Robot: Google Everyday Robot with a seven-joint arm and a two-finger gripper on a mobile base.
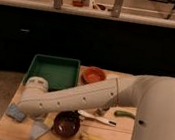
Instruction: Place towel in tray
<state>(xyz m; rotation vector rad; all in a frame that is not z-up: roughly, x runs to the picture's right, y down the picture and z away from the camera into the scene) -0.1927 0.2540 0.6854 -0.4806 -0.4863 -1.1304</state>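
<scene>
The green tray [53, 71] sits at the back left of the wooden table. The towel [39, 131], a pale grey-blue cloth, is at the table's front left, just below the end of my white arm [75, 102]. My gripper [38, 121] points down at the end of the arm, right over the towel's top edge, and is mostly hidden by the wrist. The towel is well in front of the tray, outside it.
A blue sponge [16, 113] lies left of the towel. A dark brown bowl [66, 124] stands right of it. A banana [92, 139], a white utensil [98, 118] and a green vegetable [124, 113] lie further right. An orange bowl [94, 76] stands beside the tray.
</scene>
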